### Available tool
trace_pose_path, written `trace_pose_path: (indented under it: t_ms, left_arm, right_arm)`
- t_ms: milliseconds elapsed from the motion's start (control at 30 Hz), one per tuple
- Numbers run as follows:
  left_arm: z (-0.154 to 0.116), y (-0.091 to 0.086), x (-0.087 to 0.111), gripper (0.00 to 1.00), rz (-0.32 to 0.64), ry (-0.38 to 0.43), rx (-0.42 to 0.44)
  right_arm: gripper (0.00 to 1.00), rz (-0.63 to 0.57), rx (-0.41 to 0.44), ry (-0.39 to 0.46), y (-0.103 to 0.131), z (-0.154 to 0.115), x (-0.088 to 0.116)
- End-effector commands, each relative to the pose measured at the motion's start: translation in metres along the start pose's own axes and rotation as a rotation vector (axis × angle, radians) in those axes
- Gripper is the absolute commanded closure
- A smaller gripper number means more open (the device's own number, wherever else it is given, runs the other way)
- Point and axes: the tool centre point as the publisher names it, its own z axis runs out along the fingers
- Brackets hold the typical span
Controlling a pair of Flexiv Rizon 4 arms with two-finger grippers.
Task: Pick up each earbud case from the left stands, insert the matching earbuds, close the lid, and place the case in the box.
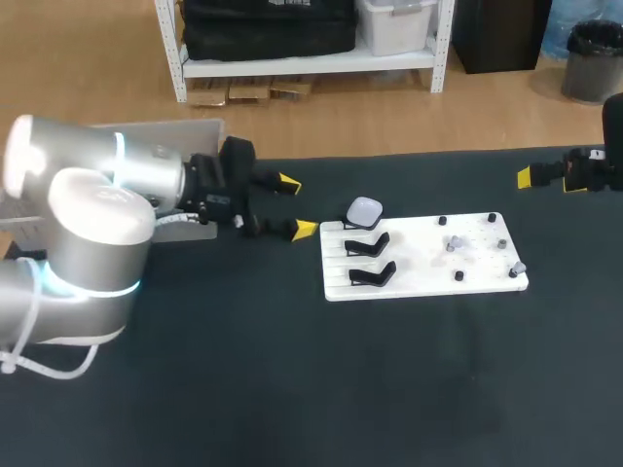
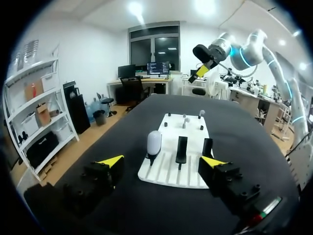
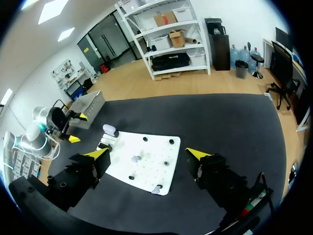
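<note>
**Mia:** Where is the earbud case [image 1: 365, 210]?

**Tom:** It sits on the back stand at the left end of the white board [image 1: 428, 261]. Two black stands [image 1: 368, 245] are on that end too, nearer the front.

**Mia:** And the earbuds [image 1: 455, 243]?

**Tom:** On the board's right half, among little black pegs.

**Mia:** And the grippers?

**Tom:** The left gripper [image 1: 297, 206] hangs just left of the board, fingers spread wide, holding nothing. The right gripper [image 3: 146, 153] is well past the board's back right corner, fingers wide apart too, nothing between them.
</note>
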Motion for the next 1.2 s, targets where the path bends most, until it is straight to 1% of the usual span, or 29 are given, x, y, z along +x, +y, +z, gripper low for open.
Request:
trace_pose_path:
  t_ms: [33, 167, 433, 700, 867, 933, 1200]
  left_arm:
    - [0.026, 0.012, -0.003, 0.00, -0.008, 0.034, 0.024]
    - [0.038, 0.016, -0.001, 0.00, -0.024, 0.036, 0.028]
    - [0.058, 0.018, -0.003, 0.00, -0.021, 0.041, 0.027]
    - [0.079, 0.023, -0.003, 0.00, -0.018, 0.053, 0.046]
    - [0.086, 0.024, -0.001, 0.00, -0.022, 0.045, 0.066]
    - [0.088, 0.025, 0.000, 0.00, -0.012, 0.025, 0.080]
    - [0.098, 0.026, 0.003, 0.00, 0.000, 0.022, 0.093]
  right_arm:
    - [0.00, 0.000, -0.003, 0.001, -0.001, 0.000, 0.000]
    - [0.00, 0.000, -0.003, 0.001, -0.001, 0.000, 0.000]
    - [0.00, 0.000, -0.003, 0.001, -0.001, 0.000, 0.000]
    - [0.00, 0.000, -0.003, 0.001, -0.001, 0.000, 0.000]
    - [0.00, 0.000, -0.003, 0.001, -0.001, 0.000, 0.000]
    - [0.00, 0.000, -0.003, 0.001, -0.001, 0.000, 0.000]
    - [0.00, 0.000, -0.003, 0.001, -0.001, 0.000, 0.000]
